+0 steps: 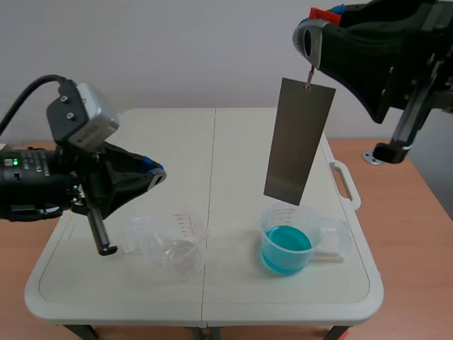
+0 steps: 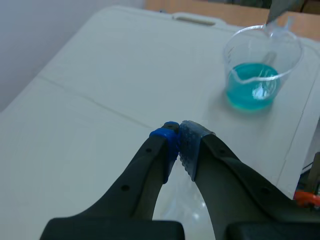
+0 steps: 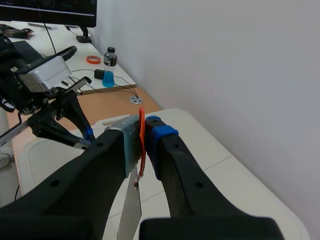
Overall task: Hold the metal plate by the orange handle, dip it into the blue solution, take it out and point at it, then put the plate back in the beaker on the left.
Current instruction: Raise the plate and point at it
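Pale wall fills the background, and in front of it stands a white folding table with a seam down its middle. From my station I see two clear plastic beakers on the near part of the tabletop. The empty beaker, with red measuring marks, sits on the left. The other beaker is well apart on the right, and the blue solution fills its lower part.

The right gripper is raised high over the right side of the table. In its wrist view the fingers are pressed narrow on the thin orange handle, which stands upright between the two pads. The metal plate hangs below it from a small link at its top edge. It is a long grey rectangle, tilted slightly. Its lower edge is close above the rim of the filled beaker and clear of the liquid. I cannot tell whether the corner is past the rim.

The left gripper hovers low over the left side of the table, just beside the empty beaker. Its fingers are closed pad to pad with nothing between them. Its tips face the table's middle, and in its wrist view the filled beaker lies ahead of them.
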### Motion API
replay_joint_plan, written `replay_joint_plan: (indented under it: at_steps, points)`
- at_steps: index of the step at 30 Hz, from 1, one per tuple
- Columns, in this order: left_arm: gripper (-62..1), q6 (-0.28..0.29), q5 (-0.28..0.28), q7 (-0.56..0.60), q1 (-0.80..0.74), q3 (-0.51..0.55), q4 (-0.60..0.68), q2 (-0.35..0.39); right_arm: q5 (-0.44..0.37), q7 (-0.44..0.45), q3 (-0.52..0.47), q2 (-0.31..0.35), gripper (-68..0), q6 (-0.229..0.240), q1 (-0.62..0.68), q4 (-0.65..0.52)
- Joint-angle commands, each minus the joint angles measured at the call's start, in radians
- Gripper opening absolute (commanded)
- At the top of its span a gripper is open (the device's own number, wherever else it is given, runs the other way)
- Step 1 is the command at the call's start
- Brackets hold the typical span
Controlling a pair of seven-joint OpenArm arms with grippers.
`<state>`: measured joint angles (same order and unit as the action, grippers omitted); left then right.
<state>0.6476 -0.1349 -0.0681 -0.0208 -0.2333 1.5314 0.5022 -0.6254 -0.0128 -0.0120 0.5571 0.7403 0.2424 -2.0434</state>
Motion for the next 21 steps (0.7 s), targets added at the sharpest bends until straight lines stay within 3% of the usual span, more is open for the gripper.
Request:
replay_joint_plan:
  at_steps: [1, 5, 8, 21]
  points:
    - [-58.1, 0.002, 0.005, -0.011, 0.023, -0.004, 0.002, -0.023, -0.015, 0.013, -0.015, 0.007, -66.2, 0.005, -0.010, -0.011]
    - [-58.2, 0.019, 0.051, -0.046, 0.055, -0.052, 0.001, -0.080, -0.015, 0.011, -0.015, 0.007, -66.2, 0.005, -0.010, -0.011]
    - [-58.2, 0.048, 0.055, -0.066, 0.067, -0.077, 0.001, -0.109, -0.015, 0.010, -0.015, 0.004, -66.2, 0.005, -0.010, -0.011]
    - [-58.1, 0.048, 0.077, -0.095, 0.093, -0.140, -0.014, -0.190, -0.015, 0.007, -0.015, 0.002, -66.2, 0.005, -0.010, -0.011]
